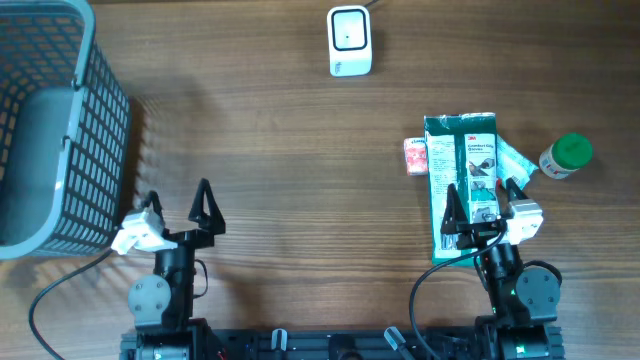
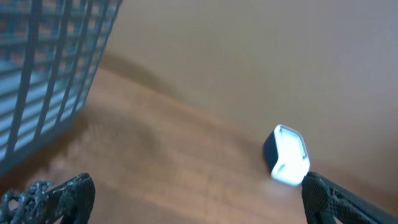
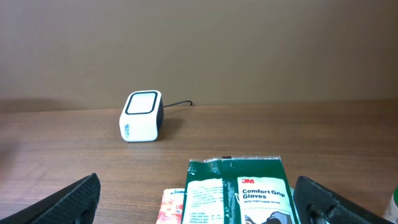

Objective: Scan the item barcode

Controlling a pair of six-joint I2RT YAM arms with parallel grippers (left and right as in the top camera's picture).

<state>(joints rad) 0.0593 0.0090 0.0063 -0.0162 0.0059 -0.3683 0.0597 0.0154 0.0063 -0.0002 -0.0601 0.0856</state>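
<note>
Overhead, the right pincer (image 1: 482,205) hangs wide and empty over the near end of the 3M gloves packet (image 1: 462,160), flat on the surface (image 1: 300,150), well apart from the barcode scanner (image 1: 349,41). Pickup looks pending; next, lower and close on its edge.

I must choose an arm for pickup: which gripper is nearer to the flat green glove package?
Right. The right gripper is over the near end of the flat green glove package; the left gripper is far aside, beside the grey mesh basket.
</note>
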